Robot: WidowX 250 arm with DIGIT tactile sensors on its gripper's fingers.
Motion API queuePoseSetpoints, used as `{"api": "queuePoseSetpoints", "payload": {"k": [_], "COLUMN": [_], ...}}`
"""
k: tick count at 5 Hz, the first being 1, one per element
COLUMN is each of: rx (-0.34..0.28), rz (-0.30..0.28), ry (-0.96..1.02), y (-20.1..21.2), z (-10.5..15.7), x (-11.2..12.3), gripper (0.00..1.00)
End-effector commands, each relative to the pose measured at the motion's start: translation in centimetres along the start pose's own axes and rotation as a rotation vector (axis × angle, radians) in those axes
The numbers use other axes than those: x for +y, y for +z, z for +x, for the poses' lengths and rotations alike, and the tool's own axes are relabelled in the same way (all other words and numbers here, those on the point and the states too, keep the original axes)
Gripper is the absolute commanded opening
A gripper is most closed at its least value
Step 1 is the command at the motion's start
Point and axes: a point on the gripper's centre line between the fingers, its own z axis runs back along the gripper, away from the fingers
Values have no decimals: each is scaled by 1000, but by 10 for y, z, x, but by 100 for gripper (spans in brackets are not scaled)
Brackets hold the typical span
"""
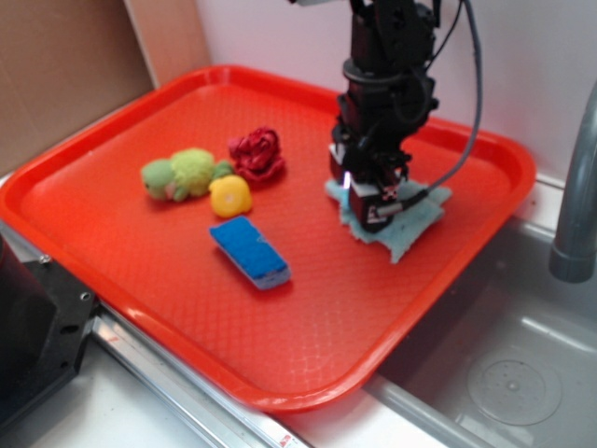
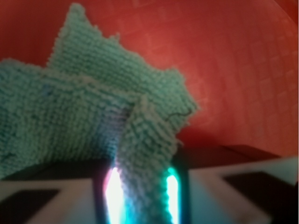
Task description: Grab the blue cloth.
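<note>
The blue cloth [image 1: 410, 224] is a pale blue-green terry rag with a ragged outline, lying at the right side of the red tray [image 1: 140, 252]. My gripper [image 1: 373, 201] stands upright on top of it, pressed down at its middle. In the wrist view the blue cloth [image 2: 93, 107] fills the left and centre, and a raised fold of it runs down between my two fingers. The gripper [image 2: 142, 196] is shut on that fold, with glowing light showing on either side of the pinched fabric.
On the tray lie a bright blue sponge block [image 1: 250, 252], a yellow toy [image 1: 229, 196], a green plush toy [image 1: 182, 174] and a dark-red fabric rose [image 1: 257, 154]. A steel sink [image 1: 504, 373] and a grey faucet pipe [image 1: 576, 205] sit to the right.
</note>
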Motion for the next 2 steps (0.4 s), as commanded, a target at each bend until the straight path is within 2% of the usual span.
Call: {"api": "queuePoseSetpoints", "payload": {"k": [1,2], "rx": [-46,-85], "rz": [-13,-73], "ry": [294,510], "y": [47,84], "z": [-17,-43], "x": [41,66], "gripper": [0,0]}}
